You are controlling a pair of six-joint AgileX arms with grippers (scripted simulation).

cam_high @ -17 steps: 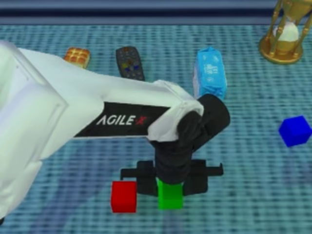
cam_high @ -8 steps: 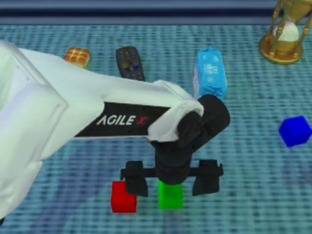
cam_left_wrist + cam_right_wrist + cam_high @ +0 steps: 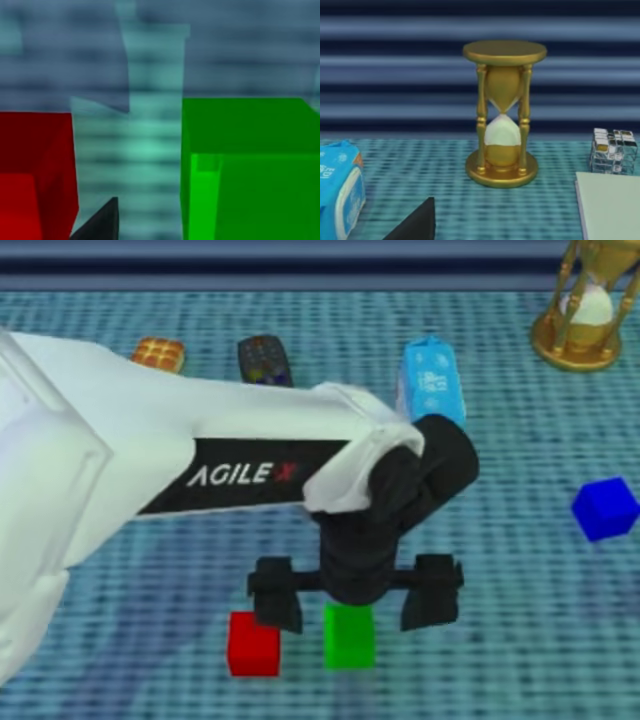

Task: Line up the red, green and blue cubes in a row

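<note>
On the blue woven tabletop, the left gripper (image 3: 354,606) hung with fingers spread wide above the green cube (image 3: 349,636), just right of the red cube (image 3: 253,644), while the blue cube (image 3: 605,508) lay well apart at the right edge, likelier the unseen right arm's reach.

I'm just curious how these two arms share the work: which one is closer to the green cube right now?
The left. Its gripper hangs open just above the green cube, fingers spread to either side, beside the red cube. The right arm is outside the top view, its camera facing the hourglass.
</note>
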